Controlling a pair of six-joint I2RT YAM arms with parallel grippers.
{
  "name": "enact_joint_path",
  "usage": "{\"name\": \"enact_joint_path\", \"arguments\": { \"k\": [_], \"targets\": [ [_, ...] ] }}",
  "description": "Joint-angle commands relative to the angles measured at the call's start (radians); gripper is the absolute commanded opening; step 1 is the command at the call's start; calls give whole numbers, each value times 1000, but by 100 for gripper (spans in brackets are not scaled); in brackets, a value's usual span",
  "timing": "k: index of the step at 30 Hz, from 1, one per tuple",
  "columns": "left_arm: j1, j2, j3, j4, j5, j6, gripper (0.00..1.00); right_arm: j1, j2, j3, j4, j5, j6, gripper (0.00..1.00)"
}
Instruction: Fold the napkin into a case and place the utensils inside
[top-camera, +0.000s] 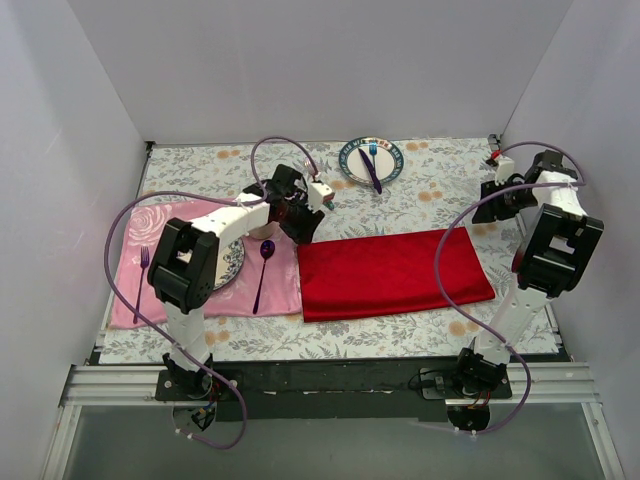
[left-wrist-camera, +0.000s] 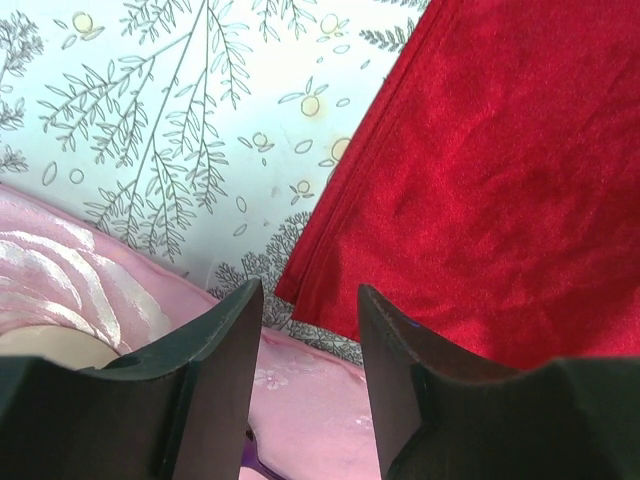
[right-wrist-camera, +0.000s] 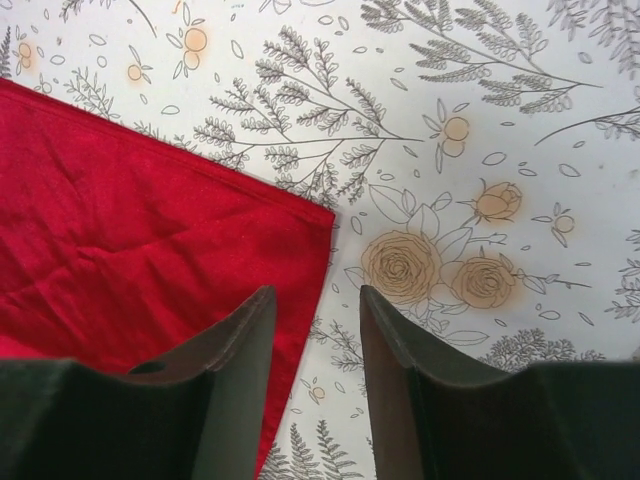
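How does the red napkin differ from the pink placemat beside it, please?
The napkin is plain bright red; the placemat is pink with a rose pattern. The napkin lies bare, while the placemat carries a plate, fork and spoon. Both lie flat on the floral tablecloth.

I see napkin plain bright red, placemat pink with rose pattern, tablecloth pale with grey leaves and orange flowers, spoon purple.
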Motion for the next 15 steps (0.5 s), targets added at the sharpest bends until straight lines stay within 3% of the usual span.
{"name": "enact_joint_path", "arguments": {
  "k": [1, 9, 15],
  "targets": [
    [-3, 5, 48, -21, 19, -3, 42, 13, -47, -45, -30, -25, -14, 45],
    [-66, -55, -90, -33, 1, -46, 39, 69, -156, -260, 17, -2, -31, 36],
    [-89, -15, -95, -12, -38, -83, 38, 90, -154, -339, 83, 33, -15, 35]
  ]
}}
